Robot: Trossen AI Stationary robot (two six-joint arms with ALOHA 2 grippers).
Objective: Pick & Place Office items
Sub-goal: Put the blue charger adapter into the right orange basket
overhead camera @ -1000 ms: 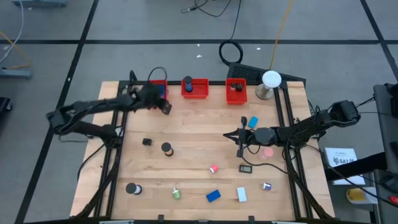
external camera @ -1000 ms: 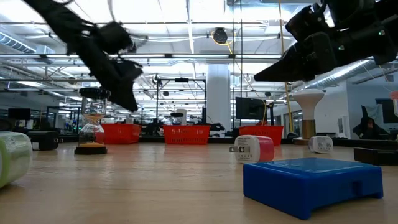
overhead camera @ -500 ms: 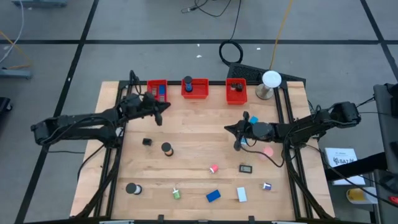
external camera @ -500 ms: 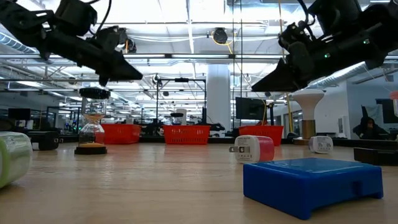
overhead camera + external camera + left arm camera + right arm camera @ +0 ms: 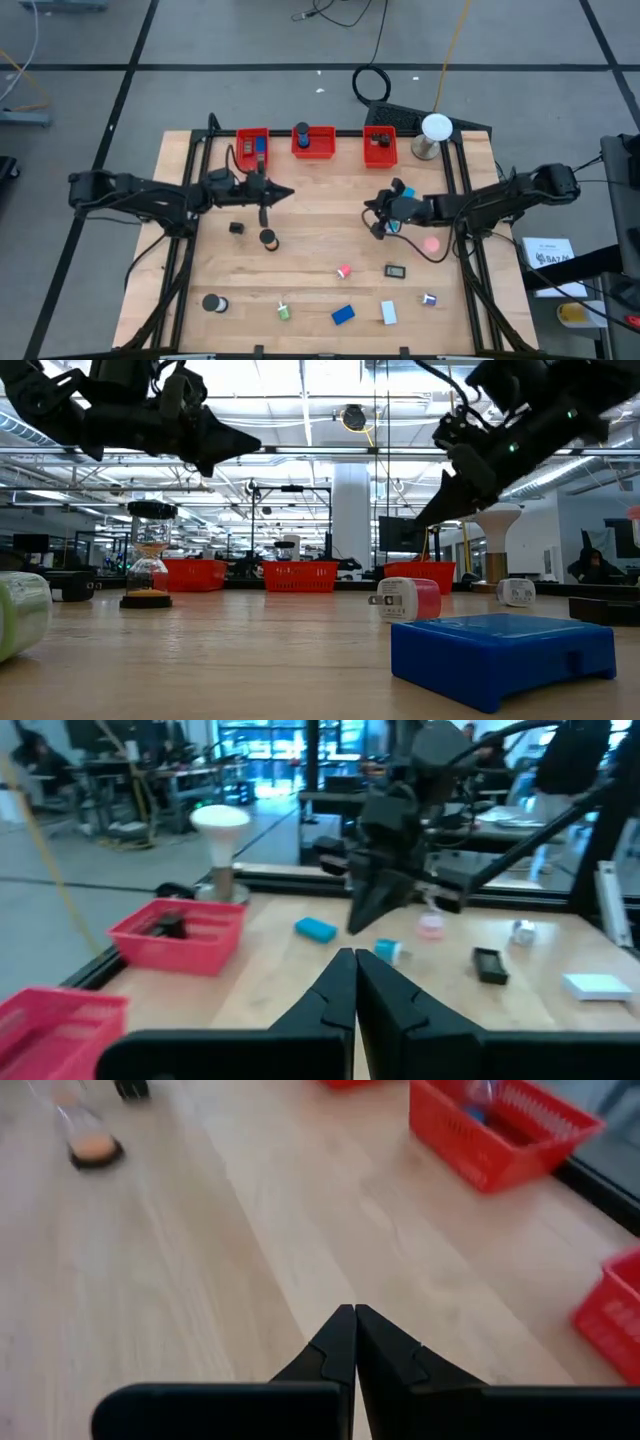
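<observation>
Two arms of dark, matte black links with rounded joint housings, each trailing thin black cables along its length. Left gripper (image 5: 284, 193): two black fingers tapering to a sharp wedge, their inner edges separated only by a hairline seam, mounted on a flat black crossbar with rounded ends. Right gripper (image 5: 377, 226): identical black wedge-shaped fingers on a like crossbar. A small green light shows on the right arm's wrist housing in the low view.

High view straight down; low view table-level — both share table (image 5: 320, 250); wrist views look forward.
</observation>
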